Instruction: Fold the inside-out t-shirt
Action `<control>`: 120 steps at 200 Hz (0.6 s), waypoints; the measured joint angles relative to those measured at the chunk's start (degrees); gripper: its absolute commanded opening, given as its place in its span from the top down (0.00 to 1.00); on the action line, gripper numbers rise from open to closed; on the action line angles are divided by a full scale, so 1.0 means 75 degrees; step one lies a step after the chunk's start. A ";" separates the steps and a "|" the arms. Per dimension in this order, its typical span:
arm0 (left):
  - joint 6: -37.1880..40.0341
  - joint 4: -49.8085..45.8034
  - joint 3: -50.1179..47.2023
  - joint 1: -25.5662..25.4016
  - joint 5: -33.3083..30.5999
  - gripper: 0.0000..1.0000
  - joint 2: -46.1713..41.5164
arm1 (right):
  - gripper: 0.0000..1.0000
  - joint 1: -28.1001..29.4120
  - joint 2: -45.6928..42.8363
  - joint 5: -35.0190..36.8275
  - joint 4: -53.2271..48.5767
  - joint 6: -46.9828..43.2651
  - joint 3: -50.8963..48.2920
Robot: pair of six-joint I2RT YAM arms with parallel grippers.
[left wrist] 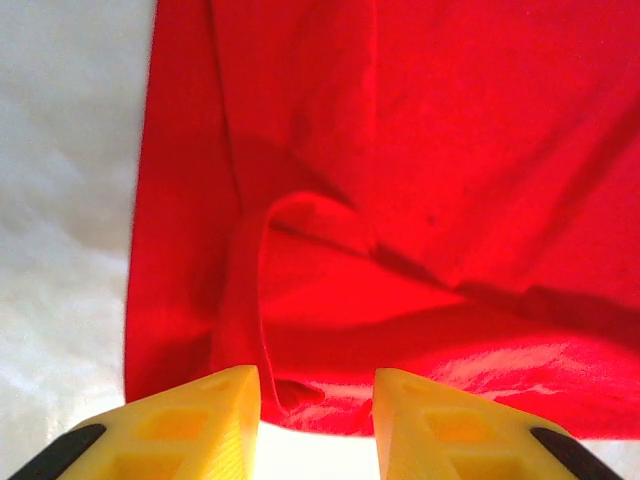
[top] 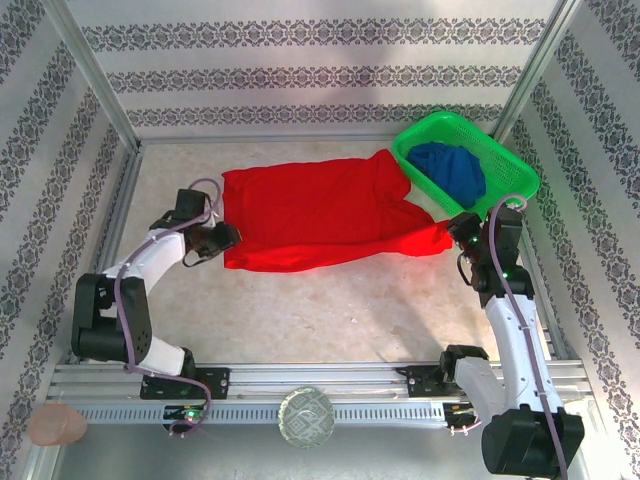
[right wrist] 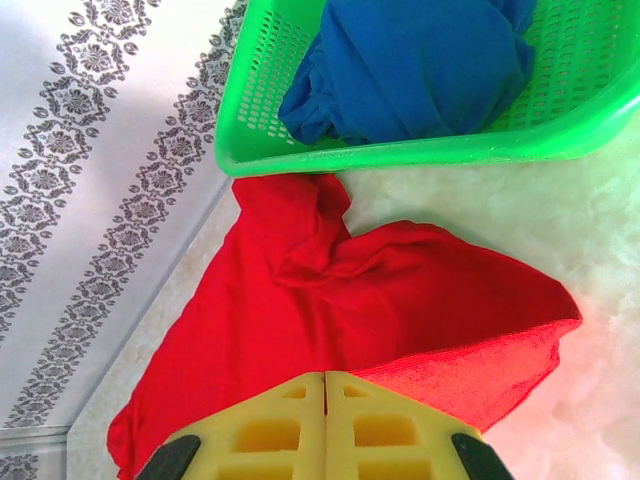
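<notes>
- Because the left jaws stand parted, with the cloth's near edge lying loose in the gap between their yellow fingers (left wrist: pixel 215 410), nothing is grasped on that side.
- The right jaws are clenched, yellow fingers (right wrist: pixel 275 425) pressed flat together and red cloth running up beneath them. I cannot tell whether a pinch of it is caught.
- The inside-out t-shirt (top: pixel 320 215) lies spread across the middle of the counter (top: pixel 330 310) between the two arms. Its left near corner sits at the left jaws, and its right end is drawn to a point at the right jaws.
- The step in hand looks to be taking that left corner. The left jaws should bite well in over the small ripple at the edge, catching every layer rather than the top one alone.
- Both ends would best rise together and level, so the fold line runs straight and no slack sags in the middle.
- A bunched part of the shirt touches the rim of the green basket (right wrist: pixel 400 155), which holds a dark blue garment (right wrist: pixel 410 60). Any pull should draw the cloth away from that rim so it cannot snag.
- The counter is pale and mottled and looks smooth enough for cloth to slide.
- Patterned wall panels (top: pixel 300 75) close three sides, and a metal rail (top: pixel 320 378) crosses the near edge.
</notes>
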 measured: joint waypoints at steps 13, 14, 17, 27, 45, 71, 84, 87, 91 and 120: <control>-0.0125 0.0009 -0.0102 -0.0117 -0.0277 0.66 0.0026 | 1.00 0.0000 0.0000 -0.0041 0.0000 0.0000 0.0000; -0.0128 0.0009 -0.0105 -0.0117 -0.0297 0.66 0.0029 | 1.00 0.0000 0.0000 -0.0044 0.0000 0.0000 0.0000; -0.0160 0.0006 -0.0108 -0.0117 -0.0370 0.66 0.0044 | 1.00 0.0000 0.0000 -0.0044 0.0000 0.0000 0.0000; -0.0233 0.0038 -0.0108 -0.0117 -0.0560 0.66 0.0099 | 1.00 0.0000 0.0006 -0.0050 0.0003 0.0000 0.0000; -0.0291 0.0105 -0.0085 -0.0122 -0.0778 0.66 0.0245 | 1.00 0.0000 0.0015 -0.0050 0.0003 0.0000 0.0000; -0.0350 0.0149 -0.0020 -0.0219 -0.0950 0.64 0.0595 | 1.00 0.0000 0.0020 -0.0050 0.0003 0.0000 0.0000; -0.0388 0.0172 -0.0015 -0.0289 -0.1005 0.64 0.0697 | 1.00 0.0000 0.0029 -0.0050 0.0006 0.0000 0.0000; -0.0405 0.0175 -0.0015 -0.0318 -0.1020 0.64 0.0717 | 1.00 0.0000 0.0032 -0.0052 0.0009 0.0000 0.0000; -0.0411 0.0187 -0.0015 -0.0329 -0.1032 0.64 0.0729 | 1.00 0.0000 0.0035 -0.0050 0.0009 0.0000 0.0000; -0.0475 0.0335 -0.0015 -0.0408 -0.1078 0.65 0.0778 | 1.00 0.0000 0.0052 -0.0055 0.0050 0.0000 0.0000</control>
